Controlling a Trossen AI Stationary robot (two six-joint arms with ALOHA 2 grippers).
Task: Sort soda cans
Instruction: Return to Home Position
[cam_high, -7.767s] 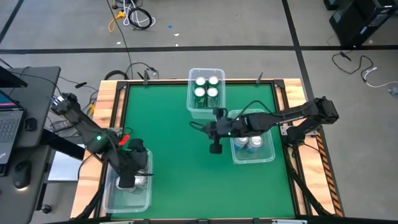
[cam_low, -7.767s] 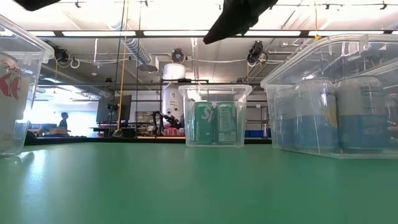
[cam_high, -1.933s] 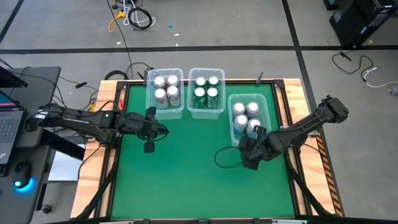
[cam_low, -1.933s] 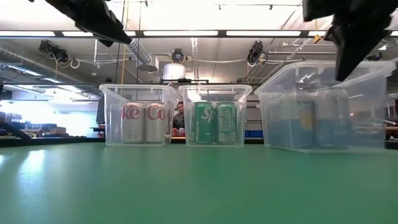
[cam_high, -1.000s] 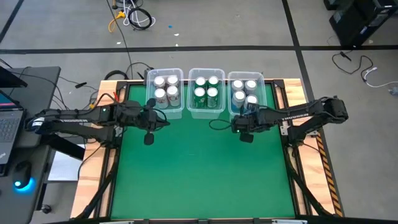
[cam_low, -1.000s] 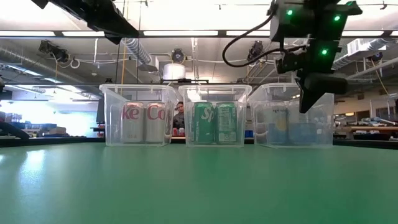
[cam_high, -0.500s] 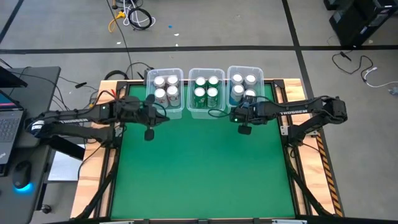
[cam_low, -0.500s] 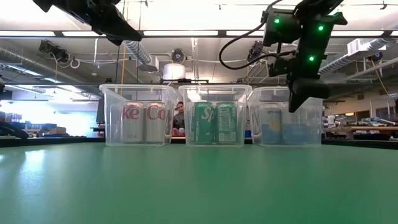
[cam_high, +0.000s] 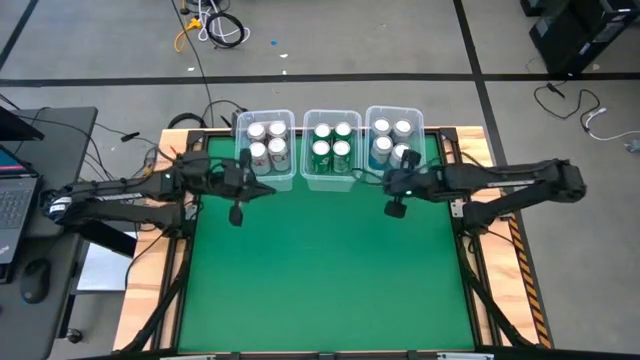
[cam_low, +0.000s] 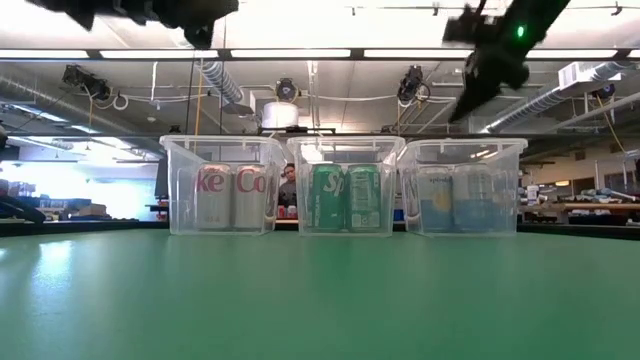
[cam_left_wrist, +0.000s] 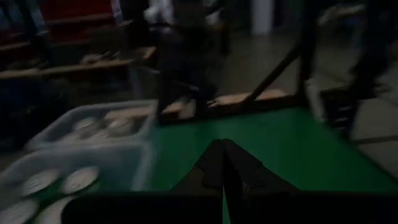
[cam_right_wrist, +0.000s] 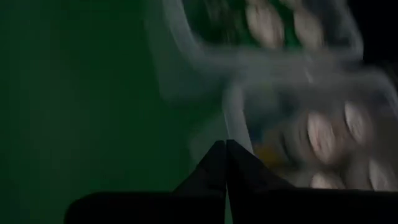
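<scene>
- The soda cans sit colour-sorted in three far bins; the return home is in hand
- The left hand and right hand, seemingly closed and empty, next need to retreat clear of the bins

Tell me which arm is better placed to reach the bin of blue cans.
Probably the right: the right hand hovers beside the blue cans' bin, while the left hand is by the silver cans' bin.
</scene>
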